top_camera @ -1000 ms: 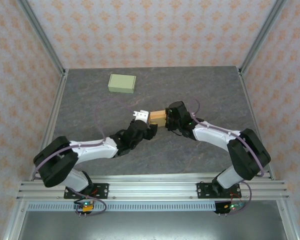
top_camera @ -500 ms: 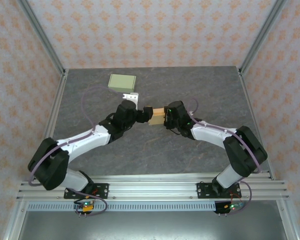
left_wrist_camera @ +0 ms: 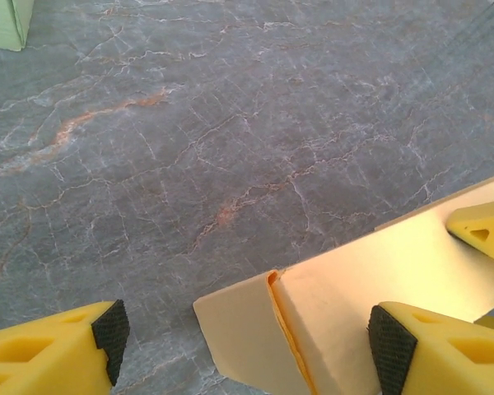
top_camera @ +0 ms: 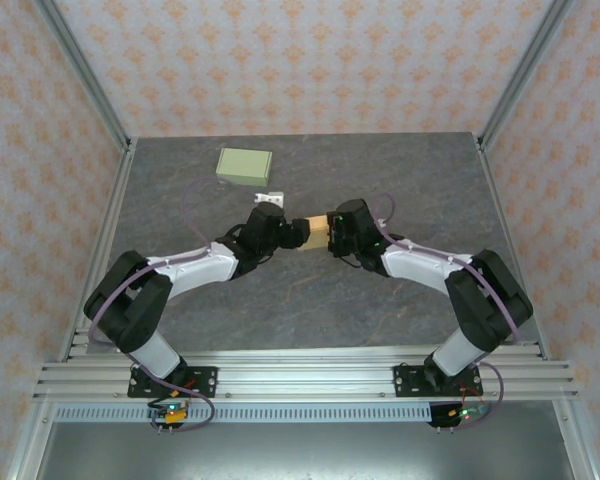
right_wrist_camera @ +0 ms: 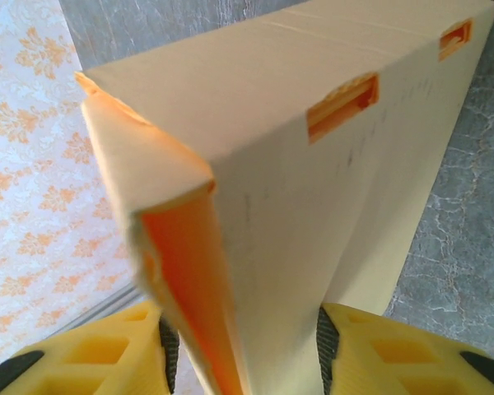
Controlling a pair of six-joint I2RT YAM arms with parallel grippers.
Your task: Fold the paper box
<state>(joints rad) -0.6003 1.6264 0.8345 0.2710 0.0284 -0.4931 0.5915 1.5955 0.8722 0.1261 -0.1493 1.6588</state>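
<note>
The paper box (top_camera: 314, 232) is tan outside and orange inside, and it hangs partly folded just above the table's middle. My right gripper (top_camera: 336, 238) is shut on its right end; both black pads press the box's (right_wrist_camera: 313, 164) side walls in the right wrist view, where an end flap gapes and shows orange. My left gripper (top_camera: 283, 232) is at the box's left end, open wide. In the left wrist view the box's (left_wrist_camera: 379, 280) folded end flap lies between the left gripper's (left_wrist_camera: 249, 341) fingers; the left pad (left_wrist_camera: 111, 329) stands well away from it.
A closed pale green box (top_camera: 245, 165) lies on the grey marbled table (top_camera: 380, 170) at the back left, its corner showing in the left wrist view as a green box (left_wrist_camera: 4, 20). Metal frame rails and patterned walls bound the table on all sides.
My left arm swung away from the near side toward the back left, then came back in to the box's left end. The box and right gripper shifted slightly left.
</note>
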